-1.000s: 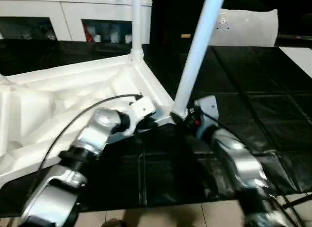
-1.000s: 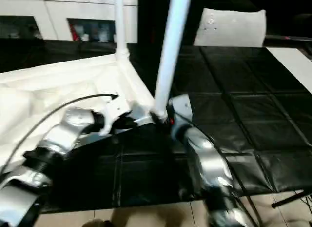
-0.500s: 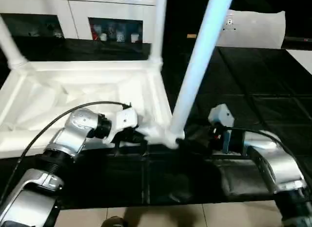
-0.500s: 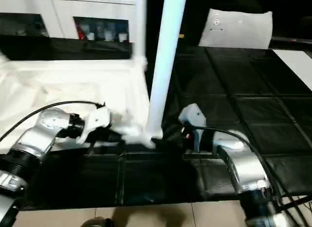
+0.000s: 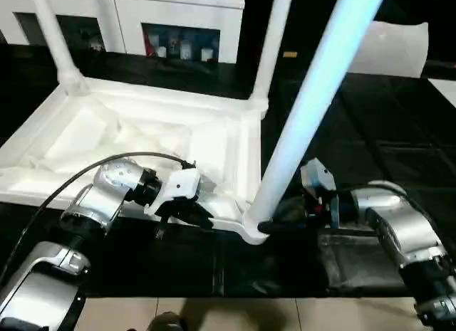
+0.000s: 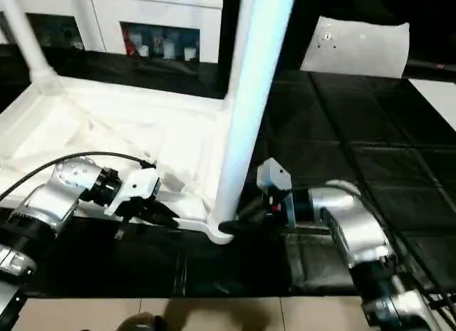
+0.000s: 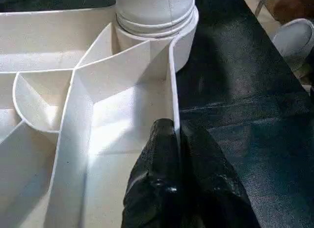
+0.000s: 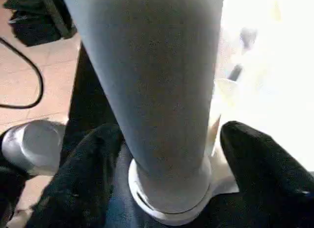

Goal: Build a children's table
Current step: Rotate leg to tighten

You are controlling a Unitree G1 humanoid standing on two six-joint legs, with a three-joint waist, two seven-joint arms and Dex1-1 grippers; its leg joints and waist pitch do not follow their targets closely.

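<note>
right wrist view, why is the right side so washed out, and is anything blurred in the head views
Right wrist view: the tabletop behind the leg is blown out to near-white glare, its ribs barely readable. Left eye view: the near leg looks soft and bluish, close to the camera; the cabinet behind is fairly clear. Left wrist view: evenly lit, the ribs crisp.

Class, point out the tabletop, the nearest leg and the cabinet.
tabletop (image 5: 92, 132): left eye view, ribbed underside
nearest leg (image 5: 306, 124): left eye view, mid-shaft
cabinet (image 5: 178, 7): left eye view, white front

White tabletop (image 5: 149, 135), white legs (image 5: 313, 103); black mat (image 5: 399, 139); black fingers (image 7: 167, 189).
</note>
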